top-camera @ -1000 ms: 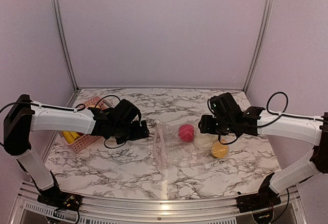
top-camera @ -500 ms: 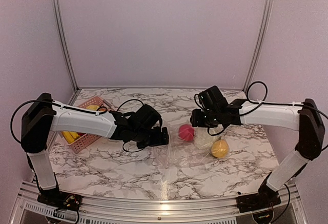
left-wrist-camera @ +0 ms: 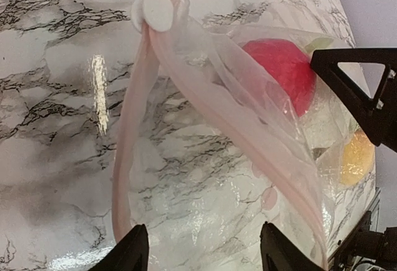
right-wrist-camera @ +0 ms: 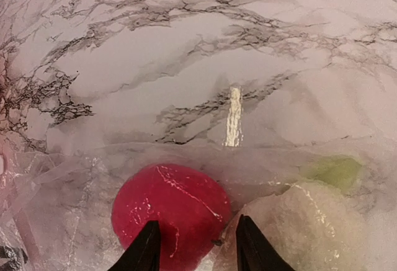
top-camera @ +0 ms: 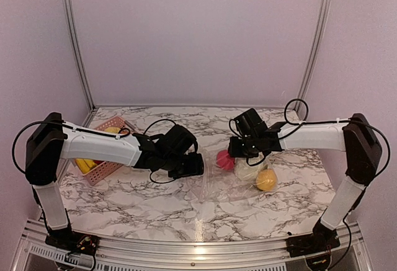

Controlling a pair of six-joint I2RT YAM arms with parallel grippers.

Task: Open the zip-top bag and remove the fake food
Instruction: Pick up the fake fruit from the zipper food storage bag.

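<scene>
The clear zip-top bag (top-camera: pixel 218 183) lies on the marble table. In the left wrist view its two pink zip strips (left-wrist-camera: pixel 186 72) spread apart from a white slider (left-wrist-camera: pixel 156 10). Inside it are a red-pink fruit (top-camera: pixel 224 159), a yellow-orange piece (top-camera: pixel 265 180) and a pale piece (top-camera: pixel 247 169). My left gripper (top-camera: pixel 197 165) is open and empty, its jaws astride the bag's left end (left-wrist-camera: pixel 205 252). My right gripper (top-camera: pixel 234 153) is open just above the bag, over the red-pink fruit (right-wrist-camera: pixel 167 212) and beside the pale piece (right-wrist-camera: pixel 307 227). A green bit (right-wrist-camera: pixel 336 172) shows behind it.
A pink slatted basket (top-camera: pixel 105 159) with yellow bananas (top-camera: pixel 84 164) stands at the far left, behind my left arm. Pink walls with metal posts close in the back and sides. The table's metal front rail (top-camera: pixel 198 246) runs along the near edge.
My left gripper has moved right to the bag's left end. My right gripper has moved left over the red-pink fruit. The bag's raised mouth has sunk lower.
</scene>
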